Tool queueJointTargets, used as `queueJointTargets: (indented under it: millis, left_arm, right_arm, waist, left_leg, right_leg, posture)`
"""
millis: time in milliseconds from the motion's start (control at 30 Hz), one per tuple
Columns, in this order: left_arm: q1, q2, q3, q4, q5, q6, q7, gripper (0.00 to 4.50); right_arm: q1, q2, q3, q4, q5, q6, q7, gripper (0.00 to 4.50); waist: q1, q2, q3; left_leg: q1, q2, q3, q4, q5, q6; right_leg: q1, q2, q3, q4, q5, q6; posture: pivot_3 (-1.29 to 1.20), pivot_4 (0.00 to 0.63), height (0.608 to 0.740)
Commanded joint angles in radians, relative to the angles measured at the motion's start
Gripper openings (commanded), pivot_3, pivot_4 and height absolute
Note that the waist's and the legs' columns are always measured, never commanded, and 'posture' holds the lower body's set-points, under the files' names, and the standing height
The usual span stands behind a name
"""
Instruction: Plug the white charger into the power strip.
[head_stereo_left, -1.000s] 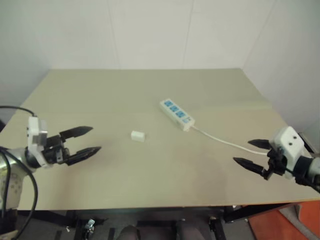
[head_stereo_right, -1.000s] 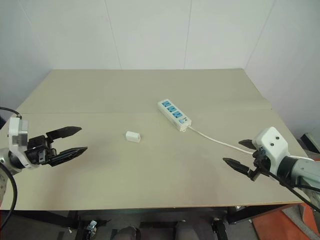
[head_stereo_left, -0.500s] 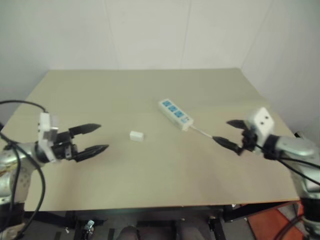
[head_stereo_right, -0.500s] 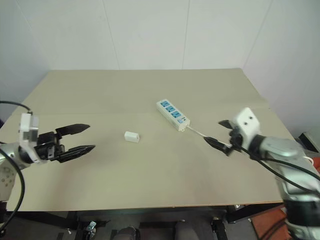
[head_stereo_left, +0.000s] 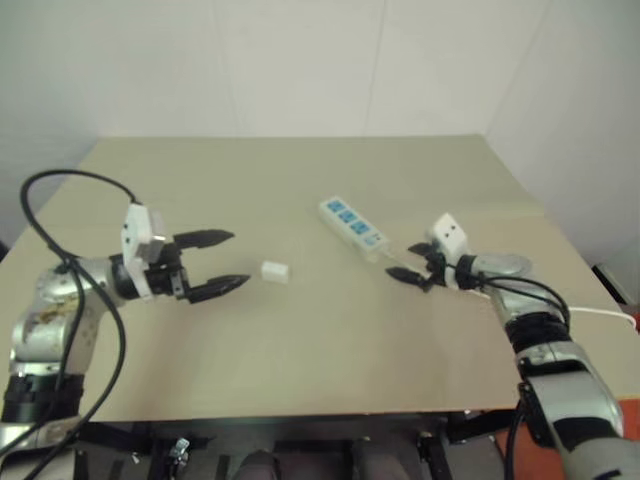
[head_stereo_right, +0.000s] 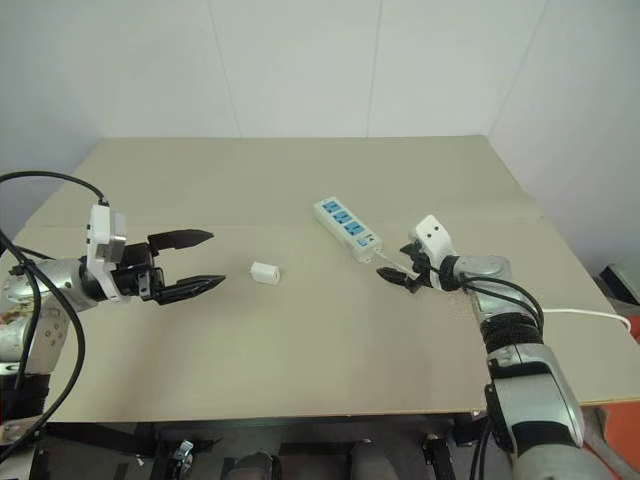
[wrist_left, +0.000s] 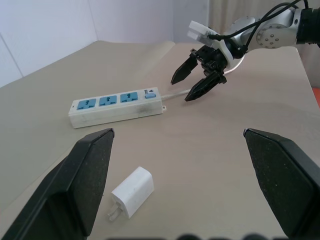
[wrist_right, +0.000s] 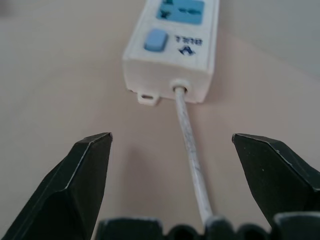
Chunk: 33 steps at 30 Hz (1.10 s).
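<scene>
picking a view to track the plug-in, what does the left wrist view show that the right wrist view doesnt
Left wrist view alone: the white charger lying on the table, prongs visible, the whole power strip with three blue sockets, and the open right gripper.

Right wrist view alone: a close look at the strip's blue switch.

Both: the strip's cord end.

The power strip (wrist_right: 172, 47) carries a small printed brand mark beside its blue switch (wrist_right: 154, 40), seen upside down. It seems to read "BULL", with a little logo next to it. Nothing else legible stands anywhere.
</scene>
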Motion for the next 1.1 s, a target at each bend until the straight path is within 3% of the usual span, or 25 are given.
queueJointTargets:
  millis: [33,67,167,467,533,633,767,900,1100]
  left_arm:
    - [0.009,0.017,0.002,-0.038,0.012,-0.021,-0.003,4.5]
    - [0.01,0.015,0.0,-0.037,0.015,-0.023,-0.003,4.5]
    - [0.004,0.007,-0.011,-0.033,0.025,-0.027,-0.004,4.5]
    - [0.005,0.004,-0.019,-0.013,0.039,-0.049,-0.011,4.5]
    - [0.007,0.003,-0.021,-0.011,0.042,-0.052,-0.01,4.5]
    - [0.005,-0.001,-0.027,-0.005,0.05,-0.059,-0.009,4.5]
    - [0.001,-0.002,-0.03,0.0,0.058,-0.066,-0.005,4.5]
    - [0.005,0.002,-0.028,0.006,0.065,-0.07,-0.012,4.5]
    - [-0.001,0.001,-0.035,0.02,0.069,-0.079,-0.013,4.5]
  right_arm:
    - [-0.055,0.01,-0.017,0.071,-0.027,-0.064,0.0,4.49]
    - [-0.065,0.018,-0.017,0.095,-0.033,-0.07,0.0,4.49]
    - [-0.091,0.036,-0.023,0.148,-0.041,-0.073,0.003,3.9]
    - [-0.095,0.048,-0.028,0.141,-0.055,-0.103,0.021,0.54]
    - [-0.083,0.043,-0.025,0.113,-0.053,-0.11,0.041,0.03]
    - [-0.046,0.03,-0.016,0.032,-0.051,-0.099,0.077,0.03]
    - [0.074,0.001,-0.033,-0.234,-0.012,0.005,0.094,0.03]
    - [0.285,-0.058,-0.1,-0.612,0.05,0.159,0.065,0.03]
    - [0.5,-0.134,-0.167,-0.914,0.092,0.299,0.013,0.03]
  waist:
    - [-0.006,0.0,0.0]
    - [-0.009,0.0,0.0]
    - [-0.012,0.0,0.0]
    - [-0.013,0.0,0.0]
    - [-0.013,0.0,0.0]
    - [-0.012,0.001,0.0]
    - [-0.011,0.001,0.0]
    - [-0.007,0.001,0.001]
    - [0.001,0.001,0.001]
  left_leg:
    - [0.0,0.0,0.0,0.0,0.0,0.0]
    - [0.0,0.0,0.0,0.0,0.0,0.0]
    - [0.0,0.0,0.0,0.0,0.0,0.0]
    - [0.0,0.0,-0.001,0.0,0.0,0.0]
    - [0.0,0.0,-0.001,0.0,0.0,0.0]
    - [0.0,0.0,-0.001,0.0,0.0,0.0]
    - [0.0,0.0,-0.001,0.0,0.0,0.0]
    - [-0.001,0.0,-0.001,0.0,0.0,0.0]
    - [0.0,0.0,-0.001,0.0,0.0,0.0]
  right_leg:
    - [0.0,0.0,0.0,0.0,0.0,0.0]
    - [0.0,0.0,0.0,0.0,0.0,0.0]
    - [0.0,0.0,0.0,0.0,0.0,0.0]
    - [0.0,0.0,0.0,0.0,0.0,0.0]
    - [0.0,0.0,0.0,0.0,0.0,0.0]
    - [0.0,0.0,0.0,0.0,0.0,0.0]
    - [0.0,0.0,0.0,0.001,0.0,0.0]
    - [0.0,0.0,-0.001,0.001,0.0,0.0]
    - [0.0,0.0,0.0,0.001,-0.003,0.006]
  posture:
    - [0.0,0.15,0.74]
    - [0.0,0.15,0.74]
    - [0.0,0.15,0.74]
    - [0.0,0.15,0.74]
    - [0.0,0.15,0.74]
    - [0.0,0.15,0.74]
    - [0.0,0.15,0.74]
    - [0.0,0.15,0.74]
    - [0.0,0.15,0.74]
